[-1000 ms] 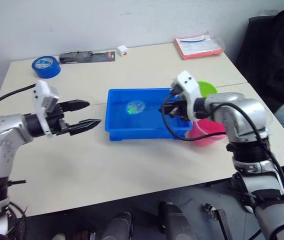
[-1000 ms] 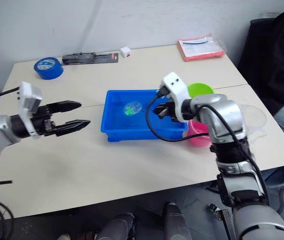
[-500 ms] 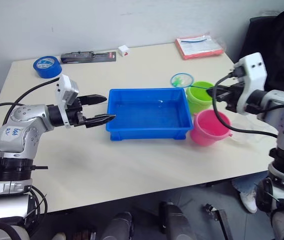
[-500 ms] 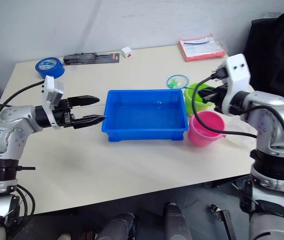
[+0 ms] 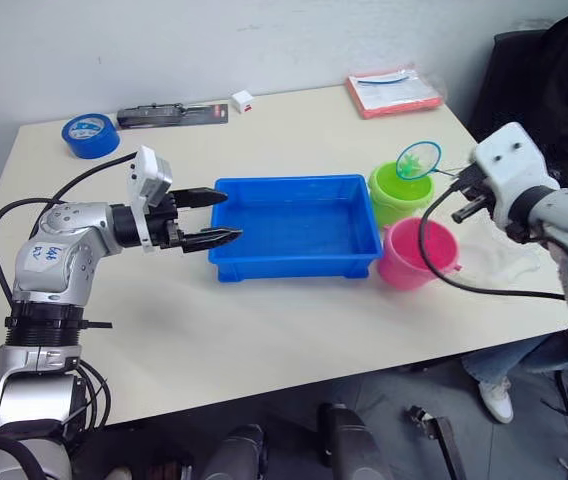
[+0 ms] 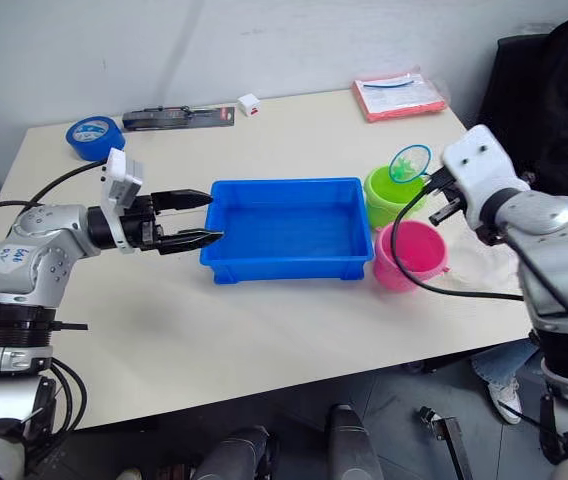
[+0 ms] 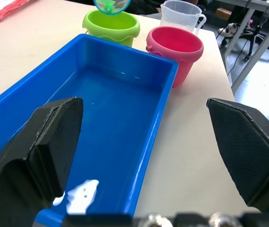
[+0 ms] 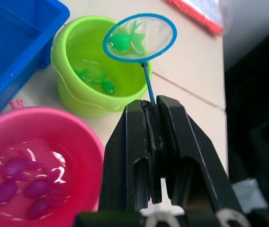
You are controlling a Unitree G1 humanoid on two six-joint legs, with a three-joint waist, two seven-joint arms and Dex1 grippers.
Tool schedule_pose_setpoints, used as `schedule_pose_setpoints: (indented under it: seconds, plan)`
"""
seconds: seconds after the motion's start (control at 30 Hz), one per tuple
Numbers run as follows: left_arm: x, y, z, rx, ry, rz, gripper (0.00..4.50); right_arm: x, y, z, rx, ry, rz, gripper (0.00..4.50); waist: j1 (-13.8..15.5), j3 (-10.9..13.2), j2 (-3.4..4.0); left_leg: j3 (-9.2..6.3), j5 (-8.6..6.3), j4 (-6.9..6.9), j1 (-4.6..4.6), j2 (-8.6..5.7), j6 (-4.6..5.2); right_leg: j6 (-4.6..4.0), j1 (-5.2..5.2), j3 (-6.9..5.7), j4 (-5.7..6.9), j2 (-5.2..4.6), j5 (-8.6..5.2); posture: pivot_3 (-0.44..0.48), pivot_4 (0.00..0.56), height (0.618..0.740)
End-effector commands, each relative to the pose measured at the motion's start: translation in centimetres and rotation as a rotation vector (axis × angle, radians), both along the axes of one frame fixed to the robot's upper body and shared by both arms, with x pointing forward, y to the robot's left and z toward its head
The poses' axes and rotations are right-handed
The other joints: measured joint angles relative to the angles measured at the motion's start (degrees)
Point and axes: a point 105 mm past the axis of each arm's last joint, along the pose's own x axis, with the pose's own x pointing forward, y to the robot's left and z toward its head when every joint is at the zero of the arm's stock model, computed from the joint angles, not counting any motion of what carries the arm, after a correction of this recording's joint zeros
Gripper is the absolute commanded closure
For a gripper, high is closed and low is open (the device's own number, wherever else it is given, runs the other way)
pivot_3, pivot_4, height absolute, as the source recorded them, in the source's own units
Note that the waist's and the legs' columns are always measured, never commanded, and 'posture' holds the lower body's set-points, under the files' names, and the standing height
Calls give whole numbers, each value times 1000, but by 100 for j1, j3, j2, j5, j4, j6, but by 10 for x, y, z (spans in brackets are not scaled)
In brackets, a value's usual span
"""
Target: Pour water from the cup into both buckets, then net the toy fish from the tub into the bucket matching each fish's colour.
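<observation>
Right gripper [image 8: 152, 106] pinching net [image 8: 139, 38] over green bucket [image 8: 89, 71]; left gripper [image 5: 209, 218] level, fingers spread, empty, at tub [image 5: 294, 225].

Far edge of my table [image 5: 264, 330]: blue tape roll [image 5: 91, 134] at the left corner, a flat black tool [image 5: 172, 114] beside it, then a small white-and-red block [image 5: 242, 100]. Red packet [image 5: 396, 92] in clear wrap sits toward the right corner.
</observation>
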Motion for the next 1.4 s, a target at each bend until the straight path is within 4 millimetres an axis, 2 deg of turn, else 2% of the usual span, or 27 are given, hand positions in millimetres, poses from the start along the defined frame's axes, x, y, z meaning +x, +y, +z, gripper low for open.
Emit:
schedule_pose_setpoints:
  seconds: [0.03, 0.13, 0.33, 0.5, 1.0, 1.4]
  plan:
    - [-2, 1, 10, 3, -43, -10, 0, -2, 6, 14, -295, -132, 26, 3710, 4, 0, 0, 0, 0, 0, 0, 0, 0, 0, 0, -1, -1, 0, 0, 0, 150, 740]
    - [-3, 1, 9, 3, -40, -10, 0, -3, 6, 14, -505, -182, 47, 3710, 18, 0, 0, 0, 0, 2, 0, -2, 0, 0, -1, -1, 0, 0, 0, 0, 150, 740]
    - [-5, 1, 8, 1, -37, -9, 0, -9, 5, 5, -775, -227, 68, 3710, 19, 0, 0, 1, 0, 1, 0, 1, 0, 0, -2, 0, -1, 4, 0, 0, 150, 740]
    - [-6, -1, 6, -2, -32, -12, 0, -14, 7, -6, -878, -241, 81, 3710, 19, 0, 0, 4, 0, 2, 0, 0, 0, 0, -2, 3, -1, 4, 0, 0, 150, 740]
    - [-6, -5, 5, -5, -24, -25, 0, -18, 10, 3, -1214, -393, 114, 3710, 14, 0, 0, 7, 0, 3, 0, 0, 0, 0, -2, 6, 0, 6, 0, 0, 150, 740]
    - [-7, -8, 4, -8, -17, -34, 0, -21, 8, 1, -1334, -394, 133, 3710, 9, 0, 0, 8, 0, 4, 1, 1, -1, 0, -2, 8, 1, 7, 0, 0, 150, 740]
